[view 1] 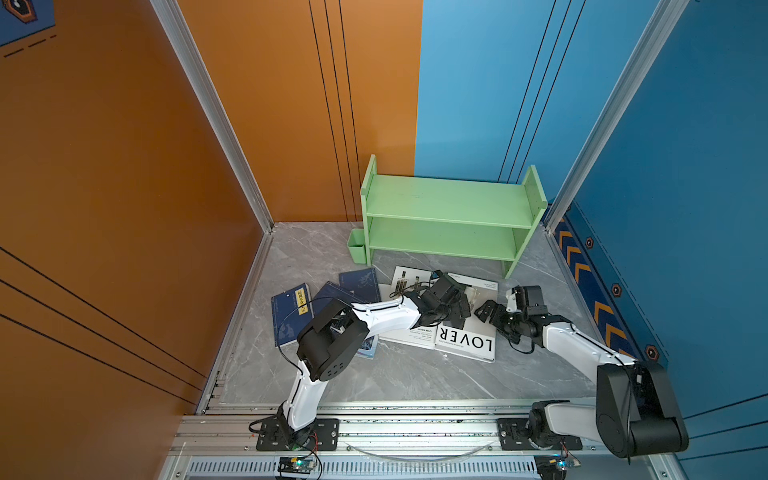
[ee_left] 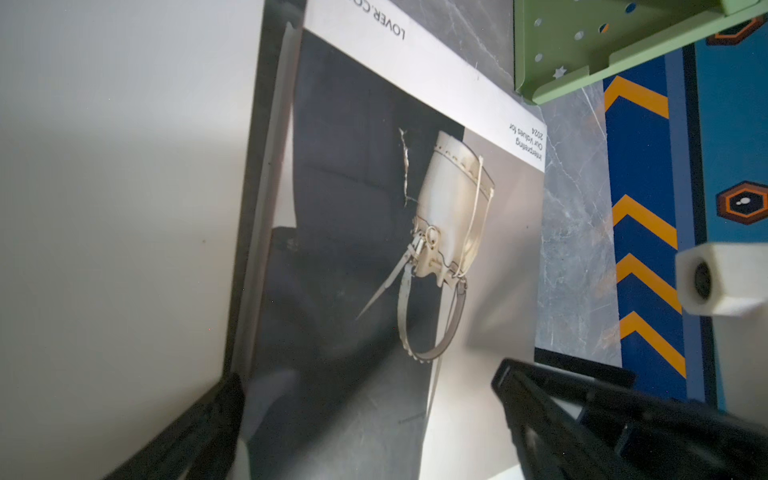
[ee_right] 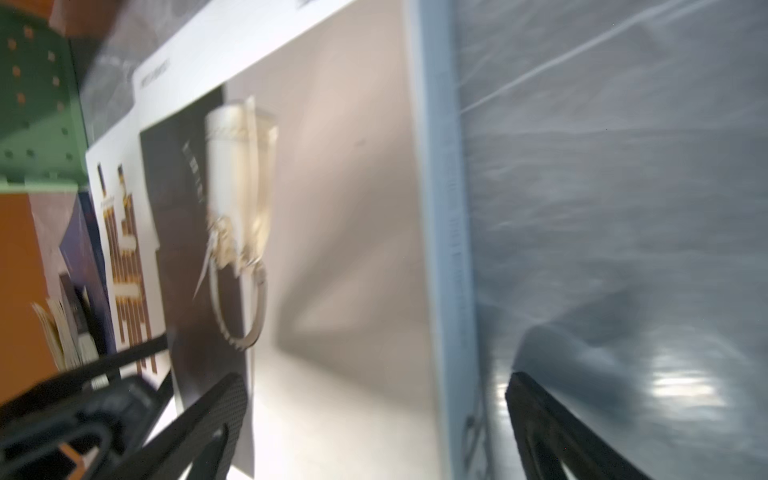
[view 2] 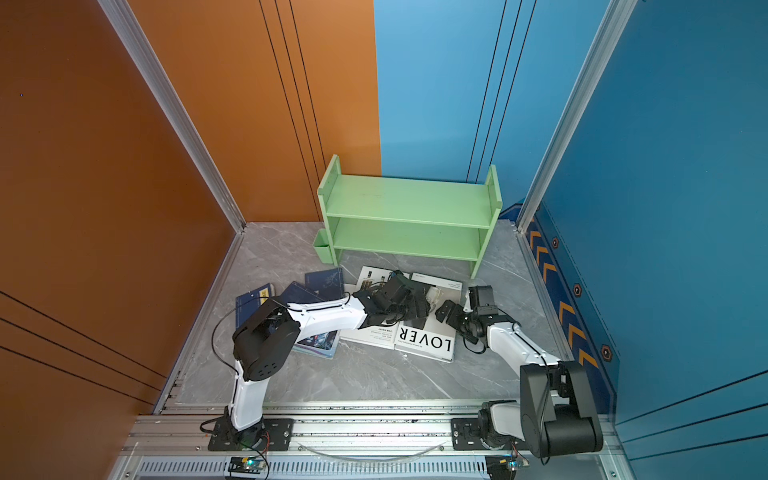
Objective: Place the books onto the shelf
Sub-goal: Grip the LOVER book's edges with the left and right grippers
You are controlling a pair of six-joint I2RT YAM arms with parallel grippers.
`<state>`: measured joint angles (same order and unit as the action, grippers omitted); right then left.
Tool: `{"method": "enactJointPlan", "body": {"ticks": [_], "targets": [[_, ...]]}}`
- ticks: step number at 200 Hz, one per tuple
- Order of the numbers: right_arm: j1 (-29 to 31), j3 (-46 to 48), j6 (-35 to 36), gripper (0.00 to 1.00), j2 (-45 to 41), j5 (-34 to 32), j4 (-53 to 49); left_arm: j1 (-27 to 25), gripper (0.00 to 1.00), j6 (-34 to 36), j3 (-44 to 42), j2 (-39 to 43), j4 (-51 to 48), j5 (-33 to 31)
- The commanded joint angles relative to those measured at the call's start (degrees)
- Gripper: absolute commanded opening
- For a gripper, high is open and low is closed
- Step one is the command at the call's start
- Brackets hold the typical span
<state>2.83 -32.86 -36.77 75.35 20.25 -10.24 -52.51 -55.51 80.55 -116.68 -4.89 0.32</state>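
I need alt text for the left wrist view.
The white LOVER book, its cover showing a pale handbag, lies flat on the grey table, framed by the open left pincer. A green shelf panel stands beyond it.

**LOVER book** (ee_left: pixel 353 166): white-bordered, its cover photograph showing a pale bucket handbag (ee_left: pixel 449 216). It lies flat on the grey marbled floor (ee_left: pixel 577 249). A second white book (ee_left: pixel 124 208) lies along one of its long edges. The left gripper (ee_left: pixel 368 376) sits low over the cover, its black fingers (ee_left: pixel 561 415) spread wide across it. A green shelf panel (ee_left: pixel 582 54) stands just beyond one corner of the book. A blue strip with orange chevrons (ee_left: pixel 644 208) borders the floor beside it.
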Motion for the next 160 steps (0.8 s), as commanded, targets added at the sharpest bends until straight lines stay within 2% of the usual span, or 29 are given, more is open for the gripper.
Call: {"method": "enactJointPlan", "body": {"ticks": [1, 22, 53, 76, 121, 160], "targets": [[-1.1, 0.9, -1.4, 1.00, 1.7, 1.9, 0.2, 0.1, 0.98, 0.6, -1.0, -1.0, -1.5, 1.9], [-1.1, 1.9, -2.2, 1.00, 3.3, 2.4, 1.3, 0.2, 0.98, 0.1, -1.0, -1.1, -1.7, 1.3], [-0.1, 4.3, -4.1, 1.00, 3.8, 9.4, 6.6, 0.7, 0.98, -0.6, -1.5, -1.9, 1.3, 4.0], [-0.3, 6.1, -8.0, 1.00, -1.0, 15.7, 11.8, 1.6, 0.98, -2.3, -3.9, -1.7, 6.8, 6.5], [-2.0, 5.4, -14.1, 1.00, -12.7, 21.2, 13.9, 3.6, 0.98, -6.4, -9.1, 0.0, 18.7, 11.5], [-0.7, 5.7, -18.5, 1.00, -16.5, 21.9, 16.2, 4.3, 0.98, -6.2, -10.8, 1.2, 24.6, 14.1]]}}
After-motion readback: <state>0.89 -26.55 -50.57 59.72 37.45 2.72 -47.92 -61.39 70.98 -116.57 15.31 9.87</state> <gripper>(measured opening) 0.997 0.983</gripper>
